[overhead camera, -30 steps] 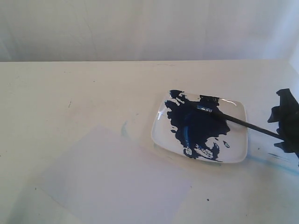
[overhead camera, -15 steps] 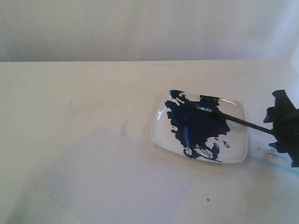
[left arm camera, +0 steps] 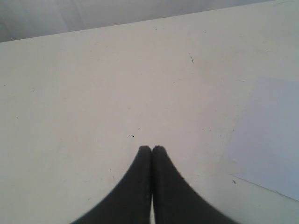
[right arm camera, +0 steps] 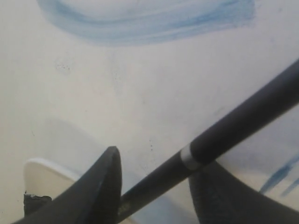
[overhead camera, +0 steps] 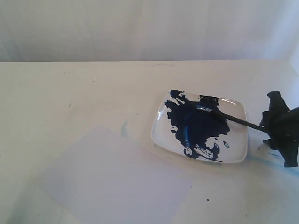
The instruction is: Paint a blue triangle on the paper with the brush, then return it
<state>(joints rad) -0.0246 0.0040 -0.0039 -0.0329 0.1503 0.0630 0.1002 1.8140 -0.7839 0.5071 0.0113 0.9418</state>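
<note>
The brush (overhead camera: pixel 238 121) lies with its bristles in the dark-blue paint on the white square plate (overhead camera: pixel 161 135), its black handle sticking out over the plate's right rim. My right gripper (overhead camera: pixel 275 128) is at the handle's far end. In the right wrist view the handle (right arm camera: pixel 224 137) crosses between the two fingers of the right gripper (right arm camera: pixel 156 161), which stand apart on either side of it. The paper (overhead camera: pixel 117 182) lies front left of the plate, pale and unmarked where visible. The blue triangle is not in view. My left gripper (left arm camera: pixel 152 148) is shut and empty over bare table, the paper (left arm camera: pixel 271 140) beside it.
Pale-blue smears (overhead camera: pixel 275 158) mark the table under the right gripper, seen as a broad streak (right arm camera: pixel 140 28) in the right wrist view. A small smear (overhead camera: pixel 124 128) sits by the paper's far edge. The plate's rim (right arm camera: pixel 42 172) shows behind the right fingers.
My right gripper has moved left along the brush handle toward the plate, and its jaws have narrowed around the handle. The brush, the plate and the paper have stayed put.
</note>
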